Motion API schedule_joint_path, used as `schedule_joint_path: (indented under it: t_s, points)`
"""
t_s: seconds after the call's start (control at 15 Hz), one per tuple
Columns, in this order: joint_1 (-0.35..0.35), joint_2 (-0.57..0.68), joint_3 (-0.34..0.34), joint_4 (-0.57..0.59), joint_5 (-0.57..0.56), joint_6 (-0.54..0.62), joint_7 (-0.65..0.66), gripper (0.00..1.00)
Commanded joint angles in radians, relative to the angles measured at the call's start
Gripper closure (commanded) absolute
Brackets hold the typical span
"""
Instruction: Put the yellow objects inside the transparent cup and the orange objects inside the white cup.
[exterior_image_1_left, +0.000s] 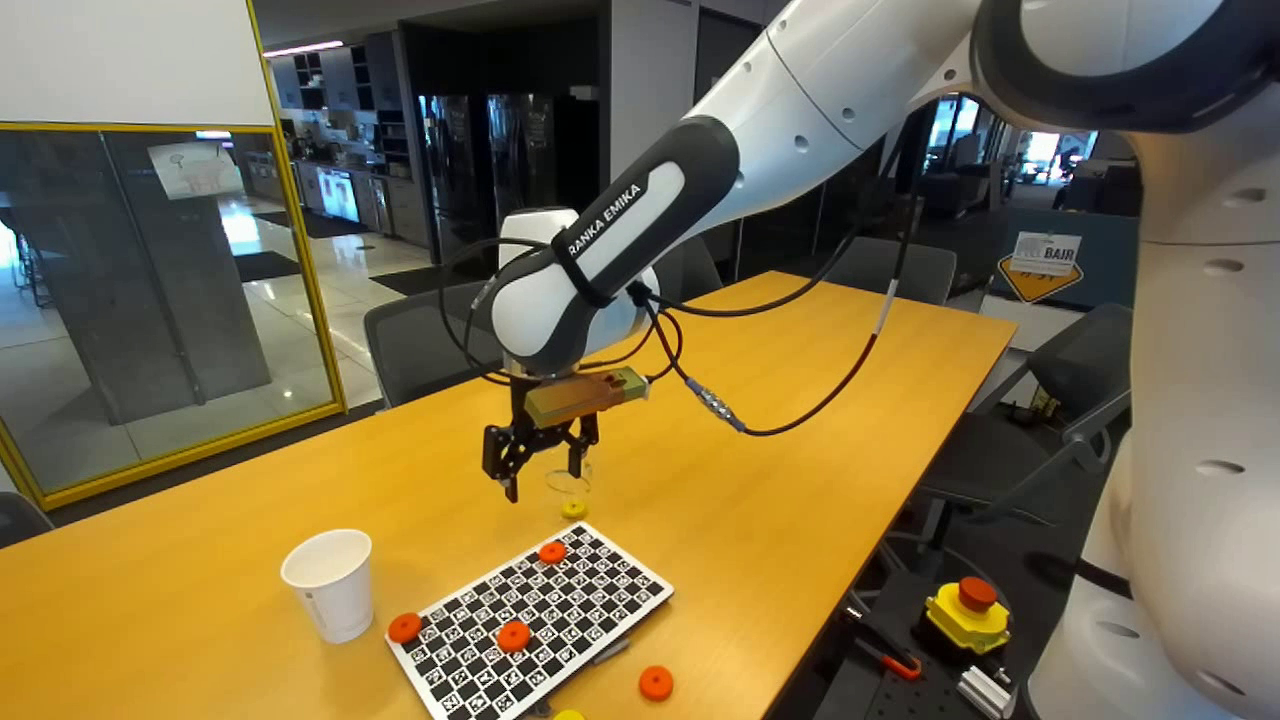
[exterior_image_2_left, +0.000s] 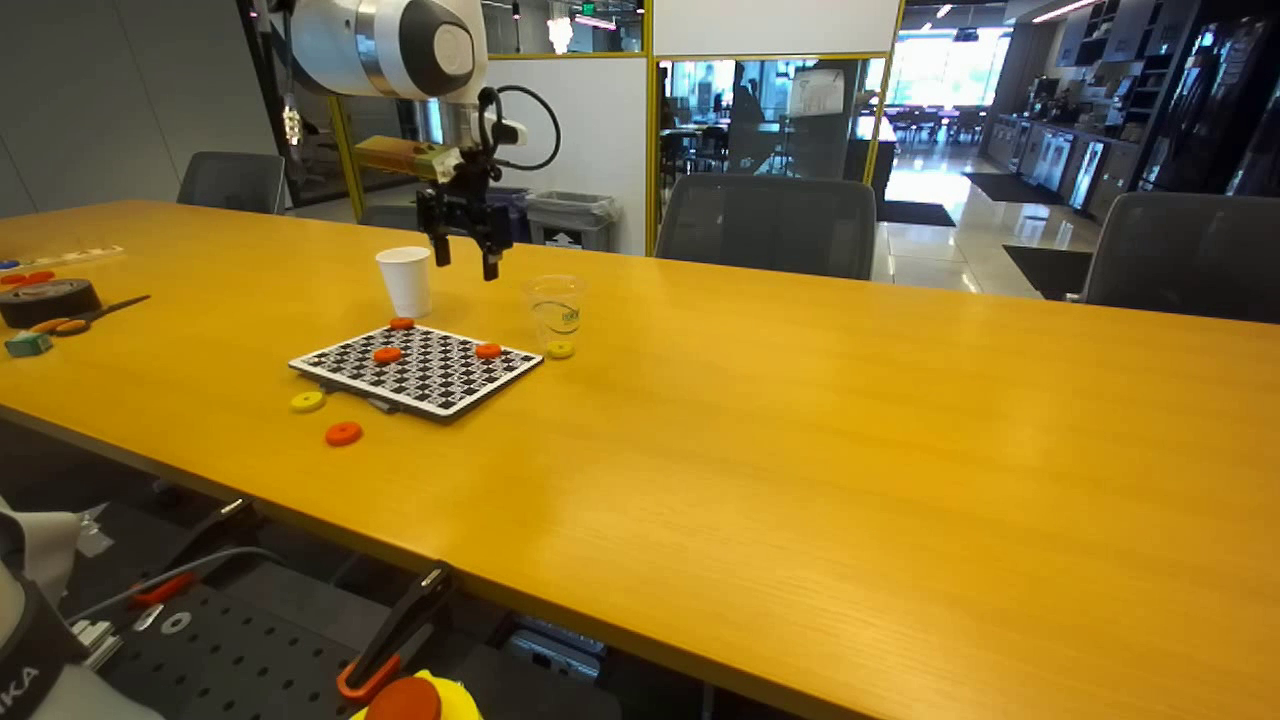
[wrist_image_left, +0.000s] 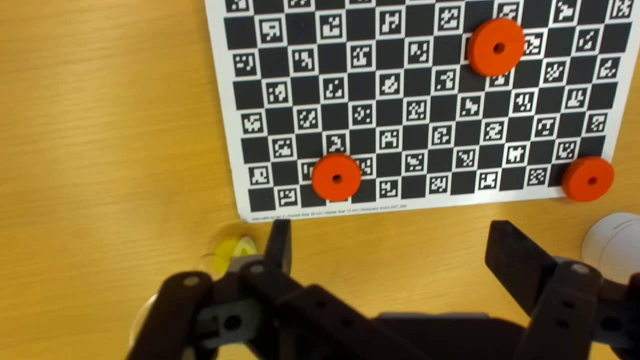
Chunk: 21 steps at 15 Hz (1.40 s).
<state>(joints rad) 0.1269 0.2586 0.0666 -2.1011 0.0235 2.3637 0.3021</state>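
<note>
Spread wide, the hand (wrist_image_left: 392, 245) hung above the desk (exterior_image_2_left: 800, 420), its fingers (wrist_image_left: 515, 257) well apart and pointing down. In the wrist view the finger at the left of the frame covered part of the transparent cup (exterior_image_2_left: 555, 305), which stood upright near the hand with one yellow piece (exterior_image_2_left: 560, 351) at its bottom. Just beside that cup lay a corner of the checkered board (exterior_image_2_left: 440, 388), which bore two flat orange pieces (exterior_image_1_left: 514, 641) on its squares; another orange piece (exterior_image_1_left: 405, 630) lapped over the corner nearest the white cup (exterior_image_1_left: 337, 595). That cup stood upright on the desk, near the board; the bottom of its inside was hidden in all three views. Along the board's opposite long side a second yellow piece (exterior_image_2_left: 308, 402) lay on the desk near the edge of the board, and a further orange piece (exterior_image_2_left: 343, 435) lay a little way off from it. Toward the end of the desk, in an exterior view, were a roll of dark tape (exterior_image_2_left: 58, 306), scissors (exterior_image_2_left: 100, 313) with orange handles and a small green block (exterior_image_2_left: 28, 345). Lower than the desk top sat a yellow box (exterior_image_1_left: 965, 628) with a red button (exterior_image_1_left: 977, 593), and grey mesh chairs (exterior_image_2_left: 765, 225) stood along the desk.
</note>
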Motion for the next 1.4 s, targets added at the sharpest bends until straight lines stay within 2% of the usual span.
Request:
schedule_joint_path:
  t_s: [0.0,0.33,0.67,1.0,1.33]
  points:
    - [0.017,-0.004,0.015,-0.018,0.047,-0.018,0.051,0.0]
    - [0.018,0.068,-0.001,-0.004,0.125,0.056,0.174,0.0]
    - [0.02,0.157,-0.041,0.02,0.136,0.136,0.243,0.0]
    - [0.052,0.227,-0.086,0.07,0.088,0.12,0.308,0.0]
    - [0.072,0.274,-0.104,0.116,0.08,0.108,0.336,0.0]
